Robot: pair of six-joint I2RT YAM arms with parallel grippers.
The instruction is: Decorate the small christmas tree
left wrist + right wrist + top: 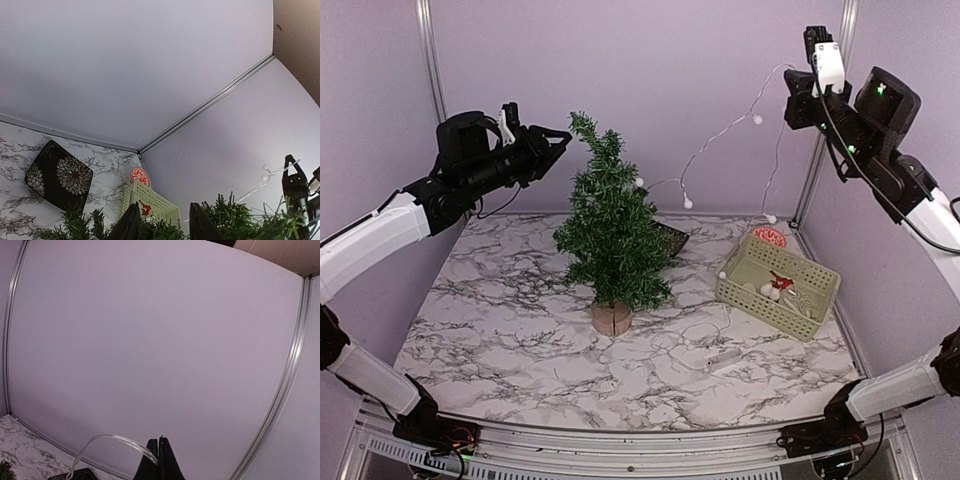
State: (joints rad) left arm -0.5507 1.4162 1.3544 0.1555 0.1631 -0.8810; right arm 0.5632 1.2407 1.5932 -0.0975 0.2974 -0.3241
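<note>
Draping lights, our right gripper (158, 447) clamps the light string (112, 436) above the worktop's (520, 320) back-right corner while our left gripper (164, 212), jaws apart by the small christmas tree (615, 235), likely regrasps next.

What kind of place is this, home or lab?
Likely a robot test booth: plain lilac wall panels in aluminium framing, a marble-patterned tabletop, a black-and-white left robot arm and right robot arm.
</note>
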